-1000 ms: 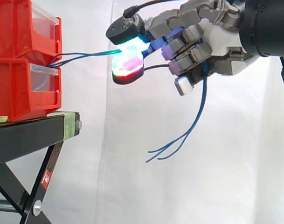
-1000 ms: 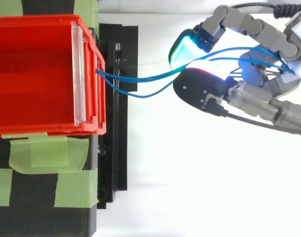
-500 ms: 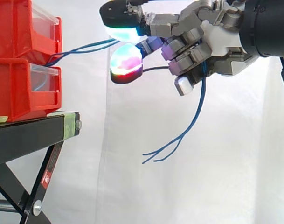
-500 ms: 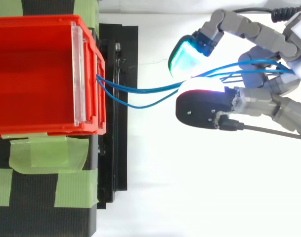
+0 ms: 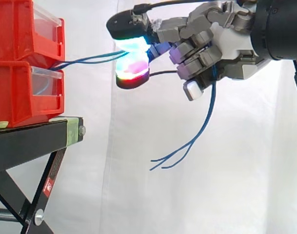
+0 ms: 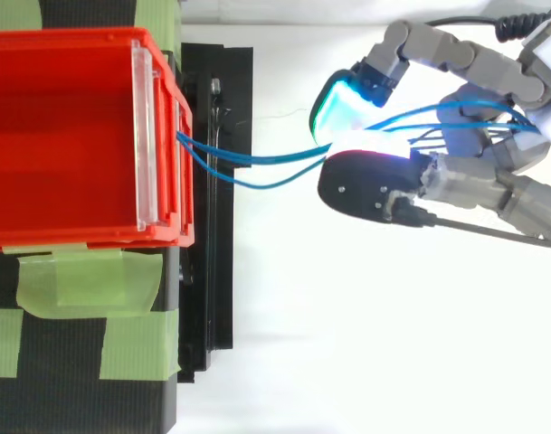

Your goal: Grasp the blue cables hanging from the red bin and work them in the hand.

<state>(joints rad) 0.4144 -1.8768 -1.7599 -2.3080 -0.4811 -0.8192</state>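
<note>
- The stacked red bins (image 5: 22, 95) sit on the black stand (image 5: 36, 139). They are your landmark, and everything that matters lies on their open-front side, out past the stand's edge.
- The hand (image 5: 232, 43) is level with the seam between the upper and lower bin, well clear of the bins' front. Its fingers are curled shut around the cables.
- The blue cables (image 5: 89, 59) leave the bins' front at that seam. They run nearly level, straight away from the bins into the hand, so their long axis points from bin to palm.
- Two glowing fingertips (image 5: 132, 74) pinch the strands on the bin side of the hand, one pad above and one below.
- The loose ends (image 5: 173, 158) hang below the hand, far from the bins and touching nothing.
- You will likely have to work along that bin-to-palm line, though the span looks a little slack.
</note>
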